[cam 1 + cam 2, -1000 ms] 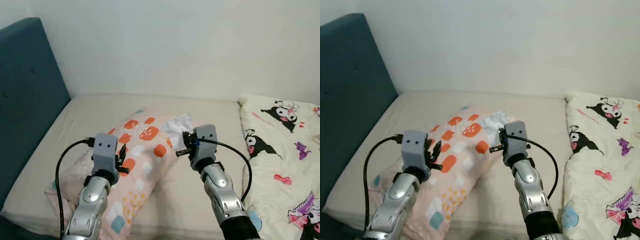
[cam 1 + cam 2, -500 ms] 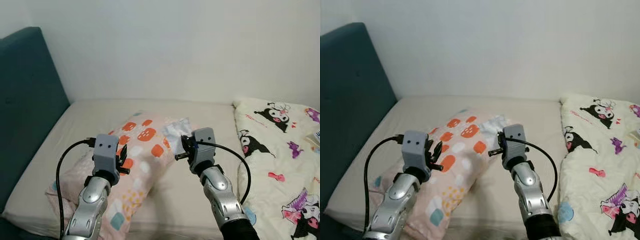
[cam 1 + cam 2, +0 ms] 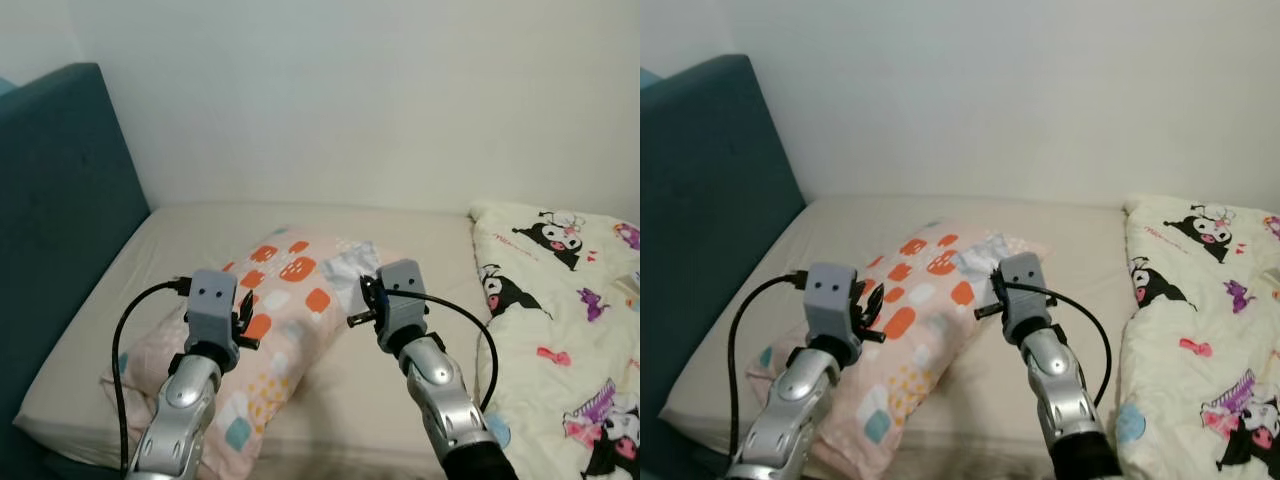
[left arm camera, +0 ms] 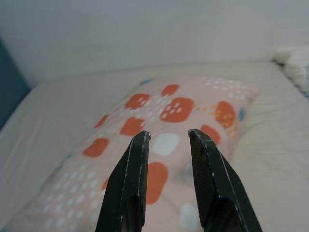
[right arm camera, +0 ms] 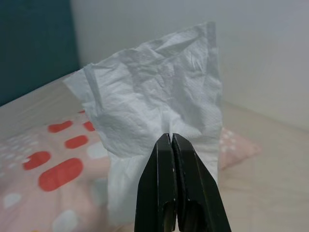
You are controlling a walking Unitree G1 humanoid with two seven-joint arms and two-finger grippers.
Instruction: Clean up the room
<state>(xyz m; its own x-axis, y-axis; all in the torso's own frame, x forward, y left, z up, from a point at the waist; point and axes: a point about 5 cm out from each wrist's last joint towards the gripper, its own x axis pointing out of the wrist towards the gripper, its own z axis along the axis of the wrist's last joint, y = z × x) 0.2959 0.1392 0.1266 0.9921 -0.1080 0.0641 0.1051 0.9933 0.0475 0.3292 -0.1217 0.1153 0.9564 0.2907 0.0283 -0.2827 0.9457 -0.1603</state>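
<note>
Your right gripper (image 5: 172,140) holds a crumpled white tissue (image 5: 154,108) with its jaws clamped together, above the orange-spotted pink pillow (image 3: 290,290) on the beige bed (image 3: 400,225). Your left gripper (image 4: 166,137) hovers nearby, jaws apart. Next, you likely carry the tissue to a bin.

The left gripper (image 4: 167,136) hovers with its two long black fingers (image 4: 129,183) parted and nothing between them, over a pale pink fabric pillow with orange, white and teal patches (image 4: 183,111). The pillow lies on a beige sheet-covered bed (image 4: 53,106) whose far edge meets a white wall (image 4: 145,34).
</note>
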